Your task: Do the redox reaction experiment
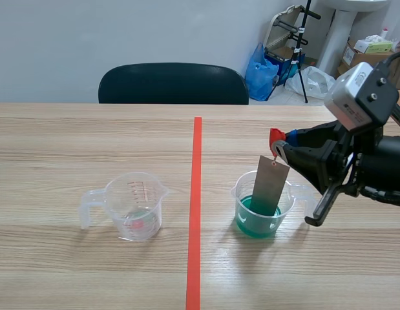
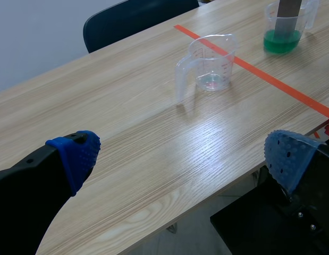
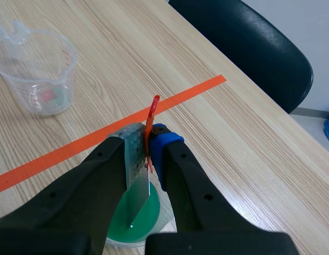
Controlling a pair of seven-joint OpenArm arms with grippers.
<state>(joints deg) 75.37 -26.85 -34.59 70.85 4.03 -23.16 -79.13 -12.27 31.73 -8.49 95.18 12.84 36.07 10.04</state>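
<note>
The right gripper is clamped on the red tie at the top of a flat grey metal strip. The strip's long axis stands nearly upright, its top leaning slightly toward that arm and its lower end down in the green liquid of a clear plastic measuring cup, right of the orange-red tape line. The left gripper hangs wide open over the wooden table's near edge.

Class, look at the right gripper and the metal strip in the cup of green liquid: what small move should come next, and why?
Probably lower the right gripper a little without loosening it. It is shut on the red tie at the top of the metal strip, and only the strip's lower end sits in the green liquid in the cup, leaving most of the metal dry.
</note>
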